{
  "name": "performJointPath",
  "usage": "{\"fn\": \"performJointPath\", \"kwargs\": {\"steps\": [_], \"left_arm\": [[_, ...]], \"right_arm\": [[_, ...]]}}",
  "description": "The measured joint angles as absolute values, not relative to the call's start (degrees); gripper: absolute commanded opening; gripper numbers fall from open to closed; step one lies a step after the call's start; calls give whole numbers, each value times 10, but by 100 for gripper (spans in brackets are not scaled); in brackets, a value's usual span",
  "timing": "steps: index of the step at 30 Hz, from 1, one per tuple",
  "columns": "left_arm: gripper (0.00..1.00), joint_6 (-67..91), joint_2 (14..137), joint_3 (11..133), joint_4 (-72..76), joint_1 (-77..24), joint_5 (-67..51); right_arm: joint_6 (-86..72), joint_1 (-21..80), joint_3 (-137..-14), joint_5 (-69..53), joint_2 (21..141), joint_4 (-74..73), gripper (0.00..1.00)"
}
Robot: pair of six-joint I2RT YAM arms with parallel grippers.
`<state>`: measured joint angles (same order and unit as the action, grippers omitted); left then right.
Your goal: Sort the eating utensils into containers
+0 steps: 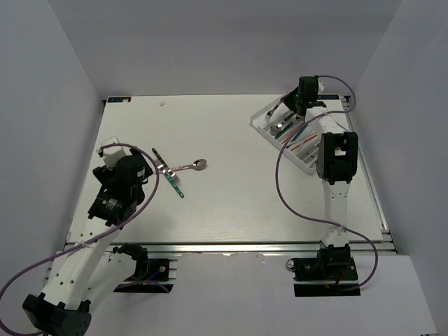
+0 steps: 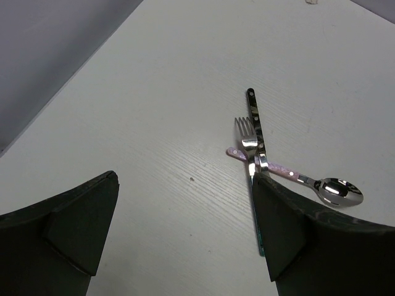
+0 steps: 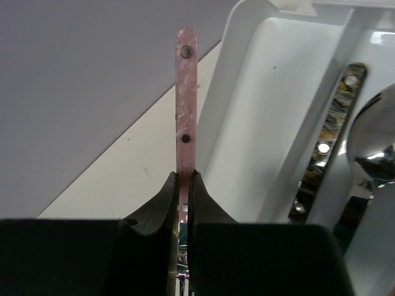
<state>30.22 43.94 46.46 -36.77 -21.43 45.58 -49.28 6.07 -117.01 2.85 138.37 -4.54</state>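
Three eating utensils lie crossed on the table: a dark-handled fork (image 2: 254,120), a fork (image 2: 246,131) with a teal handle, and a pink-handled spoon (image 2: 336,191). From above they sit left of centre, with the spoon (image 1: 194,166) to the right. My left gripper (image 2: 185,246) hangs open just left of them, and its right finger (image 2: 302,234) hides part of the teal fork's handle. My right gripper (image 3: 184,179) is shut on a pink-handled fork at the left rim of the whitish container tray (image 3: 247,92). The tray (image 1: 269,133) lies far right under that gripper (image 1: 297,103).
Inside the tray lie a dark speckled handle (image 3: 333,123) and a shiny spoon bowl (image 3: 376,142), and the top view shows coloured pieces (image 1: 302,143) in it. Grey walls close in the table on the left, back and right.
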Motion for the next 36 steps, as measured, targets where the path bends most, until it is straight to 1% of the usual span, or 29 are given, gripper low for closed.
{"fn": "performJointPath", "kwargs": {"steps": [10,17,20,22,23,28,31,32,34,35,36], "left_arm": [[98,295,454,465,-360,-211,439],[98,291,450,465,-355,-211,428],[98,289,449,465,-355,-211,424],[98,289,449,465,-355,-211,423],[98,289,448,465,-355,-211,422],[98,289,444,465,-355,-211,418],[98,289,444,465,-355,-211,416],[98,289,444,465,-355,-211,415],[98,289,444,465,-355,-211,415],[98,289,444,465,-355,-211,415],[98,289,444,465,-355,-211,415]], "right_arm": [[-511,72,-1204,15,1397,-4,0],[-518,72,-1191,13,1402,17,0],[-519,73,-1191,13,1406,19,8],[-521,73,-1191,15,1407,19,11],[-521,74,-1186,16,1407,21,15],[-522,74,-1140,30,1406,34,18],[-523,74,-1124,36,1406,23,30],[-522,74,-1123,37,1406,23,43],[-521,74,-1123,37,1404,25,59],[-521,74,-1123,37,1402,25,75],[-518,74,-1123,37,1400,24,82]]}}
